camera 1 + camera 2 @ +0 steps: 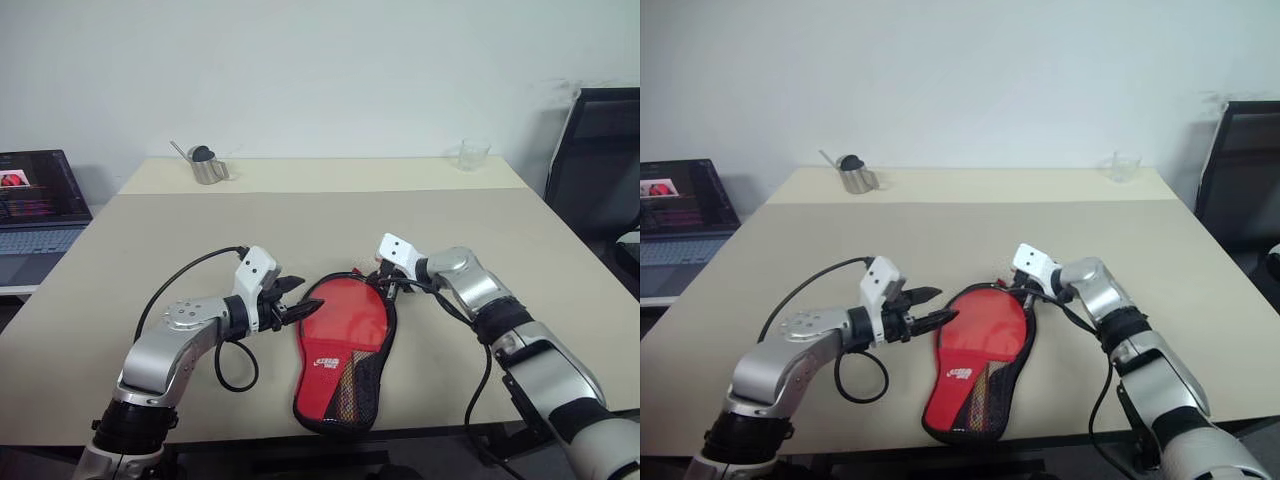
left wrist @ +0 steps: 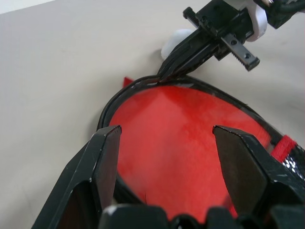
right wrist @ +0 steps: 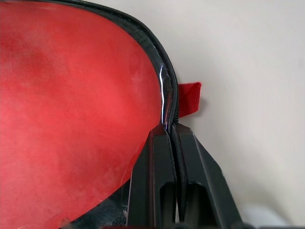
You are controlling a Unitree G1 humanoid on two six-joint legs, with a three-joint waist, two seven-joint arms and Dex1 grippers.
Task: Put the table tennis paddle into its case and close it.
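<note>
The red case [image 1: 335, 375] lies on the table near the front edge, its white lettering and black mesh pocket toward me. In its round far end the table tennis paddle's red face [image 1: 347, 310] shows inside the black edging; the handle is hidden. My right gripper [image 1: 385, 286] is shut on the case's black edge [image 3: 167, 90] at the far right, beside a small red tab [image 3: 189, 98]. My left gripper [image 1: 298, 300] stands open at the case's left edge, its fingers apart over the red face [image 2: 171, 143]. A white ball [image 2: 174, 40] lies just behind the right gripper.
A metal cup [image 1: 207, 165] stands at the table's back left and a clear glass [image 1: 473, 153] at the back right. A laptop [image 1: 35, 205] sits off the table's left side, a black chair [image 1: 605, 160] on the right.
</note>
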